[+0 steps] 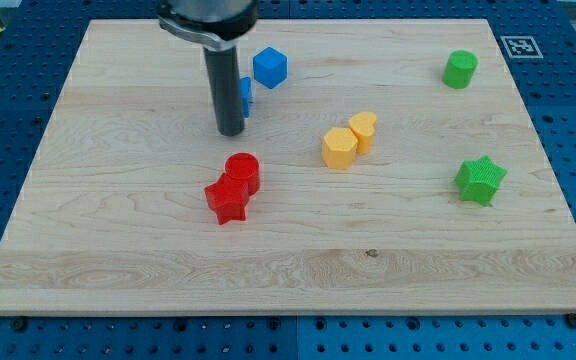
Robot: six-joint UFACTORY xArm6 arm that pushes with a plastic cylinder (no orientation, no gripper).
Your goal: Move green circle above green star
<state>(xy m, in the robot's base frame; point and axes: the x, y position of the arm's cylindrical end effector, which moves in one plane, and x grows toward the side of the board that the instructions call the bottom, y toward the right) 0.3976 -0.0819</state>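
Note:
The green circle stands near the view's top right corner of the wooden board. The green star lies below it, at the right side. My tip rests on the board left of centre, far to the left of both green blocks. It is just above the red circle and beside a blue block partly hidden behind the rod.
A blue cube sits right of the rod. A red star touches the red circle. Two yellow blocks touch each other at the centre. The board's edge runs along the view's bottom.

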